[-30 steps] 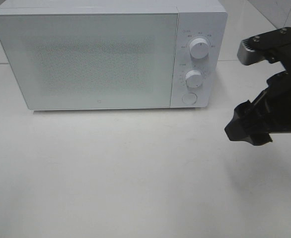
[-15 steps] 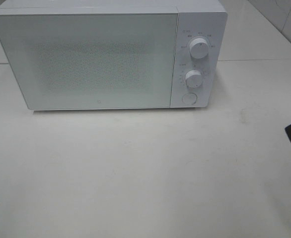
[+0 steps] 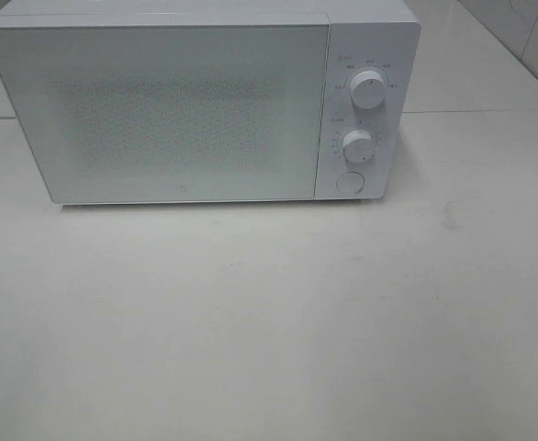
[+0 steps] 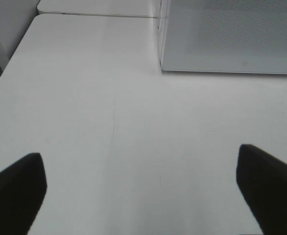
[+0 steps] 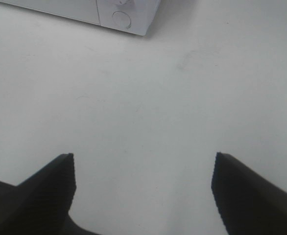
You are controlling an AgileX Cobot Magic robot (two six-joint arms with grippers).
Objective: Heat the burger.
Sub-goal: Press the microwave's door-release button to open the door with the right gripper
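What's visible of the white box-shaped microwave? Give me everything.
The white box-shaped microwave looks like glossy painted metal or plastic. Its wide door, with a dotted window, is shut; the inside cannot be made out. On its right panel sit an upper knob and a lower knob, both round, above a round button. It stands upright at the back of the pale table, touched by nothing else.

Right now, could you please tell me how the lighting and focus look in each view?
Exterior high view: flat, washed-out light, the white microwave barely contrasts with the pale table, only a thin shadow under it. Left wrist view: the left claw reads as soft, featureless dark silhouettes. Right wrist view: the right claw is equally dark, and its edges look smooth.
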